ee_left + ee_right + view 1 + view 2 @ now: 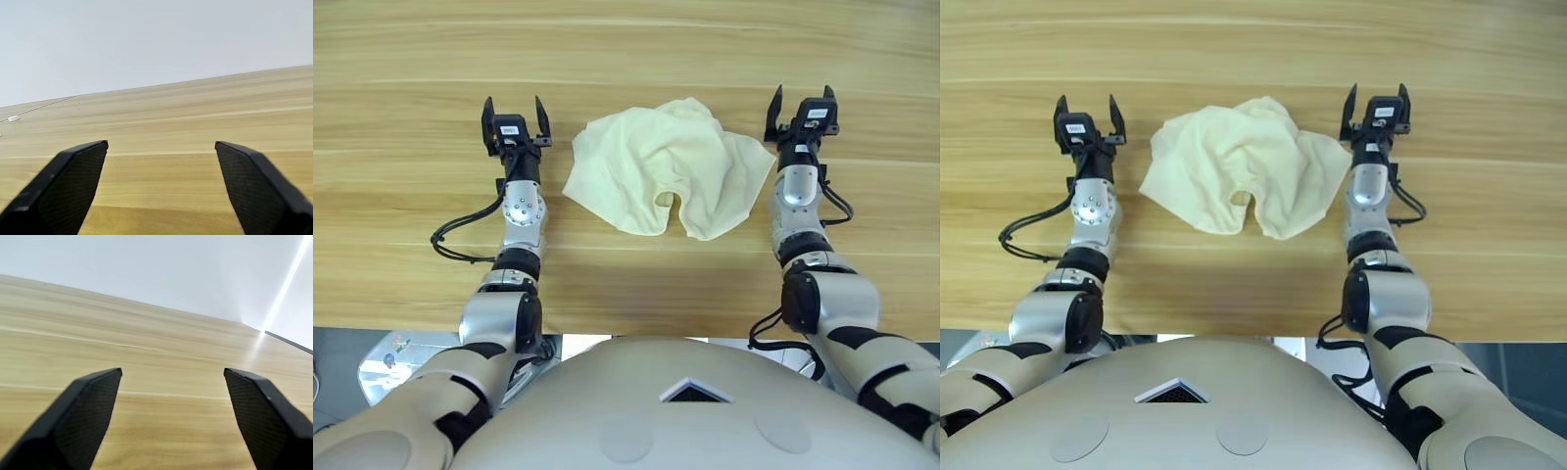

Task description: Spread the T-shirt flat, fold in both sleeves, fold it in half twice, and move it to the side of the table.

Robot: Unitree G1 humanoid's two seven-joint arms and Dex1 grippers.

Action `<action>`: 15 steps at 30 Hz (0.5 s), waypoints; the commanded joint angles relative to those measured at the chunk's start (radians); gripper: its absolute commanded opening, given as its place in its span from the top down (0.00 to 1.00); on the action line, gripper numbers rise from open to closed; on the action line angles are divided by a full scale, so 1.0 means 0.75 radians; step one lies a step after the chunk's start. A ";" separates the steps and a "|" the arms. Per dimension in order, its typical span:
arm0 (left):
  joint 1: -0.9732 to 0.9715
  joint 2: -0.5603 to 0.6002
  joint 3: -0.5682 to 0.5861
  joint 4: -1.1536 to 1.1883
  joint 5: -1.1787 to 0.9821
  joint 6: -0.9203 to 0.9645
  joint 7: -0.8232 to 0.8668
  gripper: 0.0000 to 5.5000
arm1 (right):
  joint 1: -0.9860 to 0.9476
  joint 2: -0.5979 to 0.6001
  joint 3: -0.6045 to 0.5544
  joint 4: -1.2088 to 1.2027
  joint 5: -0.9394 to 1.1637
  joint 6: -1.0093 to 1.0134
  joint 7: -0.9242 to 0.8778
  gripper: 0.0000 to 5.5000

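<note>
Between wide-spread left tool (515, 104) and wide-spread right tool (802, 94), crumpled T-shirt (666, 166), nearer the right.

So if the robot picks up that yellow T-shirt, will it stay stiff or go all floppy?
Probably floppy: the T-shirt lies crumpled in soft folds, so it should droop when lifted. It looks thin, so likely light. Pushed across the wooden table, it may bunch up rather than slide whole.
</note>
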 commanded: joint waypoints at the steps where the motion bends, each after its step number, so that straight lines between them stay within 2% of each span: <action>1: 0.004 -0.006 -0.012 -0.014 0.013 0.003 0.001 0.26 | 0.018 -0.009 0.000 -0.009 -0.002 -0.009 -0.014 0.30; 5: 0.002 -0.015 -0.010 -0.014 -0.006 0.004 -0.033 0.26 | 0.024 -0.013 -0.002 -0.013 -0.003 -0.011 -0.016 0.30; 10: 0.012 -0.021 -0.013 -0.029 -0.018 -0.009 -0.083 0.14 | 0.027 -0.016 -0.003 -0.014 -0.001 -0.011 -0.013 0.30; 15: 0.010 -0.018 -0.016 -0.031 -0.007 -0.008 -0.074 0.14 | 0.024 -0.013 -0.002 -0.013 -0.002 -0.009 -0.012 0.30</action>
